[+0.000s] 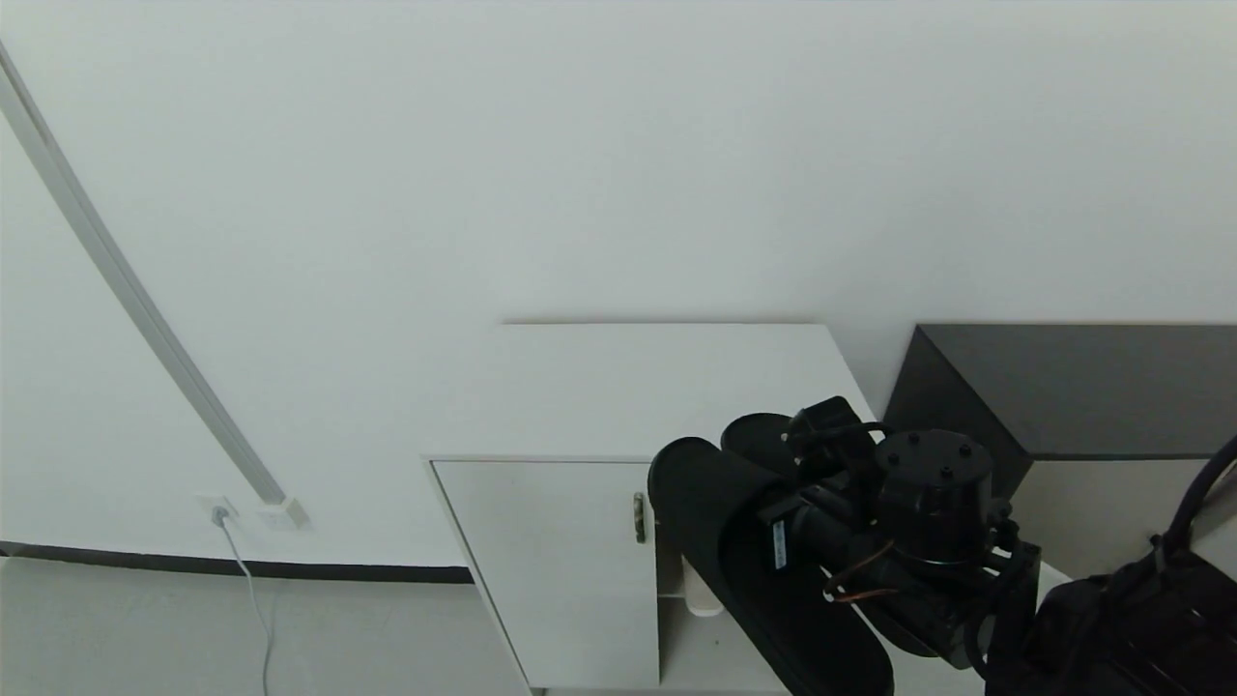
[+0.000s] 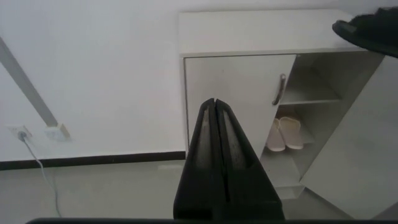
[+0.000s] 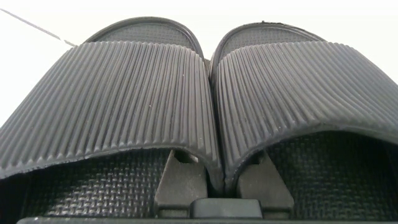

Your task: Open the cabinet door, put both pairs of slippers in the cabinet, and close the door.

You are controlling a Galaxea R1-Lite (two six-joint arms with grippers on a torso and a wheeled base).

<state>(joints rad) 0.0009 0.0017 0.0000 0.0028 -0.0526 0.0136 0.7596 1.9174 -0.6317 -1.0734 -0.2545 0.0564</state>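
The black slippers [image 3: 155, 93] are gripped side by side in the right end effector [image 3: 219, 186] and held just before the opened cabinet [image 1: 580, 406]. Beyond the clenched, empty left end effector [image 2: 215, 106], beige slippers [image 2: 285, 134] are seen on a cabinet shelf.

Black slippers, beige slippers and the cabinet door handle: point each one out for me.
black slippers [image 3: 143, 99], right wrist view, ribbed strap of one slipper.
beige slippers [image 2: 290, 132], left wrist view, top of one slipper.
cabinet door handle [image 2: 279, 91], left wrist view, middle of the bar.
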